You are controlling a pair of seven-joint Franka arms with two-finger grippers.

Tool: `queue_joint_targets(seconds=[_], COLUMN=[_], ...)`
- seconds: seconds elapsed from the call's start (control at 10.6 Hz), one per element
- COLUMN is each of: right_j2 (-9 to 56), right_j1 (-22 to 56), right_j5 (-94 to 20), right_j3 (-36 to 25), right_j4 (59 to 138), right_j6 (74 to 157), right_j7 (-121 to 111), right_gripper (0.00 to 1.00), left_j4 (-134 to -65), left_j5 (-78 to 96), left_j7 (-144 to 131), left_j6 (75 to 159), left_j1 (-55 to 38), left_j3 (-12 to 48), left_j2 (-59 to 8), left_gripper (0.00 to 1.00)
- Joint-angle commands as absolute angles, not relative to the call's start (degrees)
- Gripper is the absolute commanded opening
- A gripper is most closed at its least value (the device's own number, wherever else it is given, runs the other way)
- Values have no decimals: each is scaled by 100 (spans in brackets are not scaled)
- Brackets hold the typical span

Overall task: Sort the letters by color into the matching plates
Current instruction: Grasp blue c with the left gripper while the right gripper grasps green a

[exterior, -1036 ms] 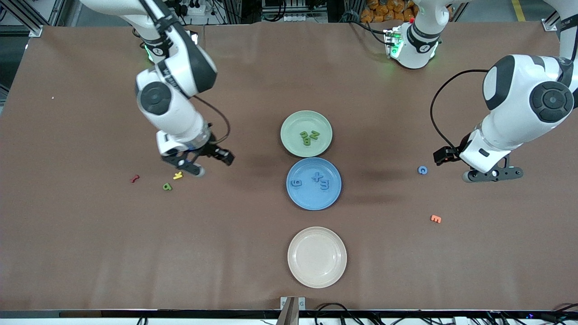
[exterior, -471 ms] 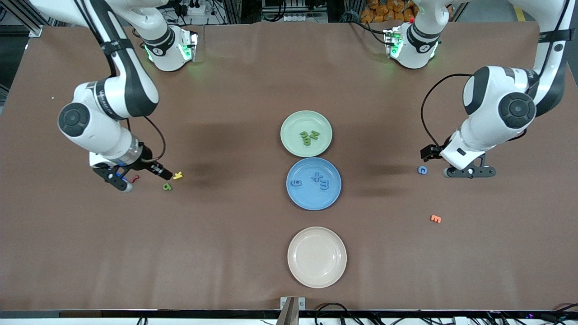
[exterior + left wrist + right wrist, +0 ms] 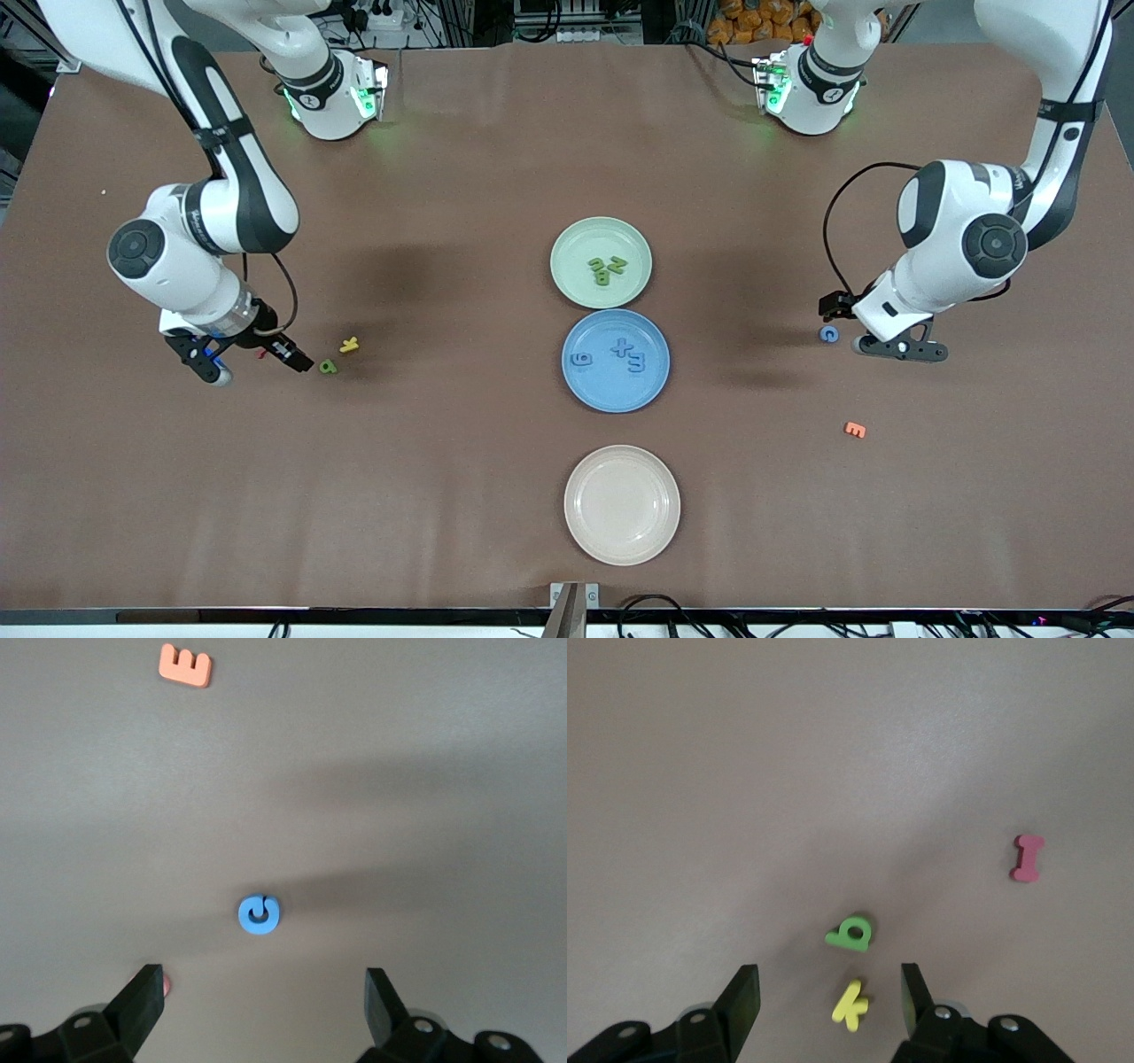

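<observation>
The pale green plate (image 3: 567, 257) holds three green letters (image 3: 607, 267). The blue plate (image 3: 611, 396), nearer the front camera, holds three blue letters (image 3: 631, 354). A loose green letter (image 3: 329, 366) (image 3: 850, 934) lies toward the right arm's end. My right gripper (image 3: 199, 360) (image 3: 829, 983) hangs open and empty well above the table near it. A loose blue letter (image 3: 828, 334) (image 3: 259, 915) lies toward the left arm's end. My left gripper (image 3: 899, 348) (image 3: 261, 983) is open and empty, well above the table near that letter and not touching it.
A yellow letter (image 3: 351, 345) (image 3: 851, 1005) and a red one (image 3: 1027, 858) lie close to the loose green letter. An orange letter (image 3: 854, 430) (image 3: 185, 665) lies nearer the front camera than the blue one. A beige plate (image 3: 622, 554) sits nearest the front camera.
My right arm swung from over the yellow letter toward its own end of the table. My left gripper moved in toward the blue letter. No letter has moved.
</observation>
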State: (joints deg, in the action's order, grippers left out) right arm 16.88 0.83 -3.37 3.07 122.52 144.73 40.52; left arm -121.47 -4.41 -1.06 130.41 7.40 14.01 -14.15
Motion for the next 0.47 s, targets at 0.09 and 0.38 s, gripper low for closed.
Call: queue_joint_targets(seconds=[0.09, 0.38], right_j2=[2222, 2478], right_j1=[219, 299], right_j5=[-554, -554], right_j3=[264, 211], right_j4=[12199, 12164], right_j6=[15028, 15258], right_j7=[4025, 4034], right_gripper=[73, 73], left_j4=[-12111, -12076], left_j5=[-342, -824], left_j7=[-61, -350], left_j6=[13517, 13614], left_j1=[747, 773], left_j3=[1380, 1354], left_j2=[-1888, -2196], left_gripper=[100, 100])
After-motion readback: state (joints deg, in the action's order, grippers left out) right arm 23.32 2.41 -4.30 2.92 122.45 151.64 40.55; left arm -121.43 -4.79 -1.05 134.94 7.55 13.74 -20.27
